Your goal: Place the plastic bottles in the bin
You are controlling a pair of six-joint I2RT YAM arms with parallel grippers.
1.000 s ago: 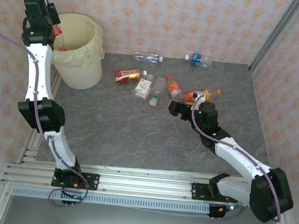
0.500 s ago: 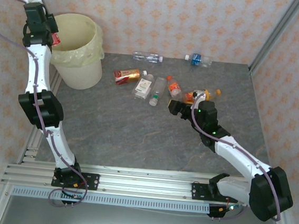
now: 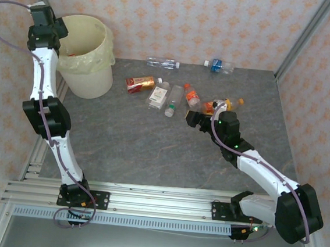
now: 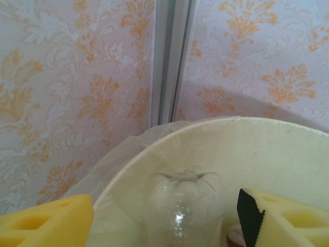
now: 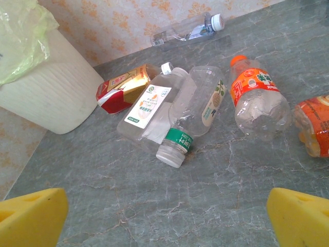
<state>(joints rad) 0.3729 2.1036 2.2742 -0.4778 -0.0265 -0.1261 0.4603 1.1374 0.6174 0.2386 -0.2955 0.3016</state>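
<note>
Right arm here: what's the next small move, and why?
Probably ease the right gripper forward and down onto the clear bottle with the green neck band. The jaws stand open and empty, and that bottle lies nearest on the table, almost straight ahead, cap end toward the gripper.

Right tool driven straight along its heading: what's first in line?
Probably the green-banded clear bottle, its white cap lying dead ahead of the open right tool. Depth is unclear: the view tilts down, so it may touch bare table just short of the cap.
</note>
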